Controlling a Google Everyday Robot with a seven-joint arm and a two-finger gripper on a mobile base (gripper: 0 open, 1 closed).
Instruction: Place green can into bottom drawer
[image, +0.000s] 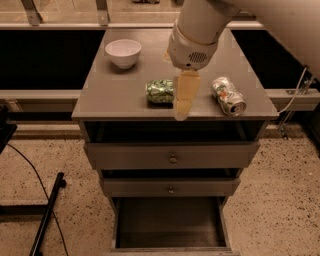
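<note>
The green can, mottled green and white, lies on its side near the front middle of the grey cabinet top. My gripper hangs from the big white arm just to the can's right, its pale fingers pointing down and covering the can's right end. The bottom drawer is pulled open at the foot of the cabinet, showing a dark floor with nothing in it.
A silver-white can with red and green marks lies on its side at the front right of the top. A white bowl stands at the back left. Two shallower drawers with round knobs are shut. A black pole lies on the floor at left.
</note>
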